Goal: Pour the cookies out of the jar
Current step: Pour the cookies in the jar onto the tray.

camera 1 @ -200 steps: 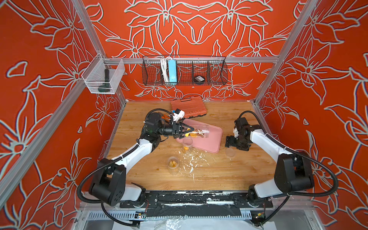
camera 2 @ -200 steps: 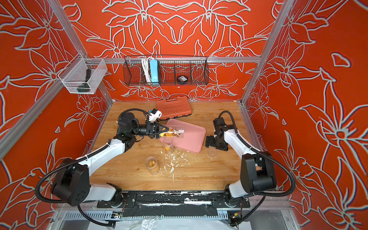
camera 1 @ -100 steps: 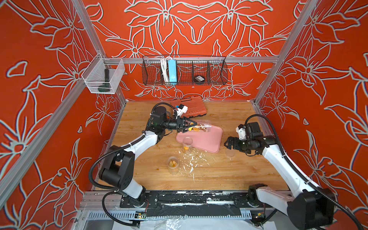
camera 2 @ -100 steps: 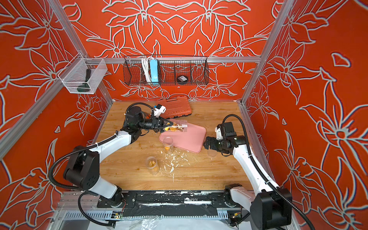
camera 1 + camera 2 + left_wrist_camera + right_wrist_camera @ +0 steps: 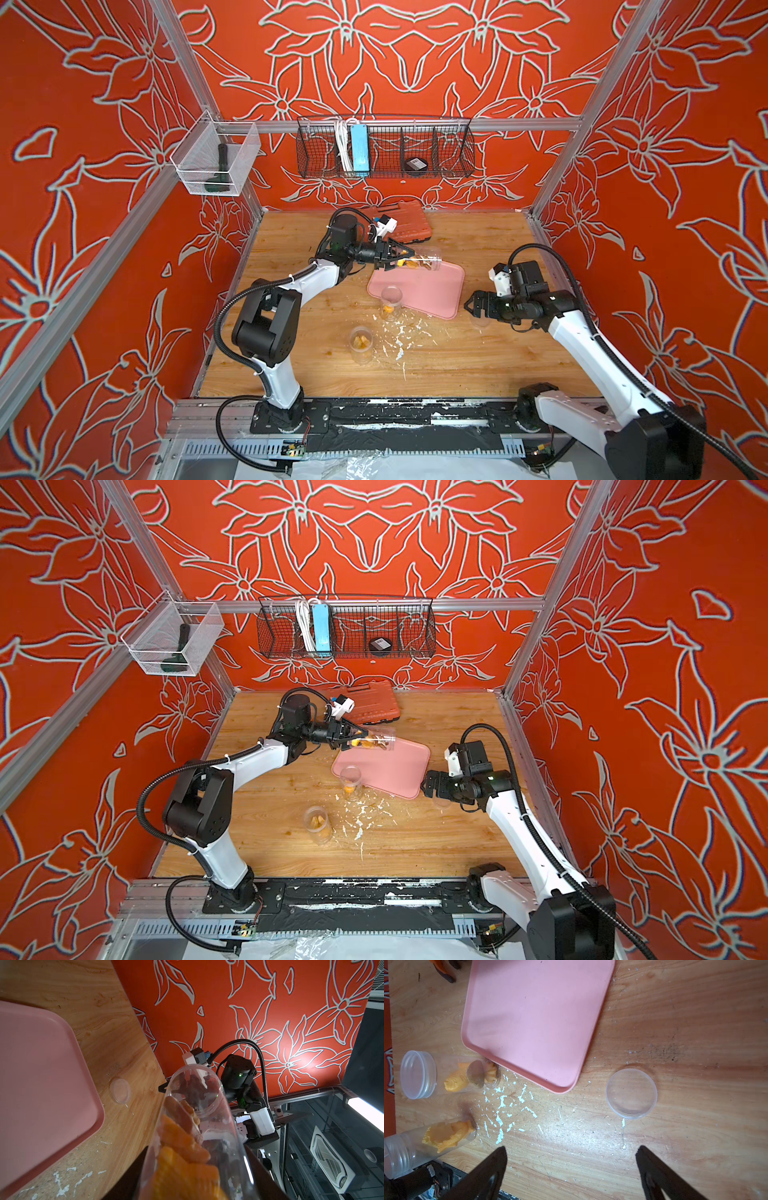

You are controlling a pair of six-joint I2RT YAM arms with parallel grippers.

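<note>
Mid-frame in a top view, the left tool [image 5: 402, 257] clamps the clear plastic jar [image 5: 428, 262], tipped over the pink rectangular tray [image 5: 432, 293] meant to catch its orange-yellow cookies [image 5: 411, 262], which are not yet out. The right tool [image 5: 469, 305] gapes empty.

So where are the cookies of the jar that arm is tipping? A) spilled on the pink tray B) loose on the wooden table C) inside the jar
C: the cookies sit inside the jar, which the left pincer holds on its side above the pink tray; none lie on the tray.
</note>
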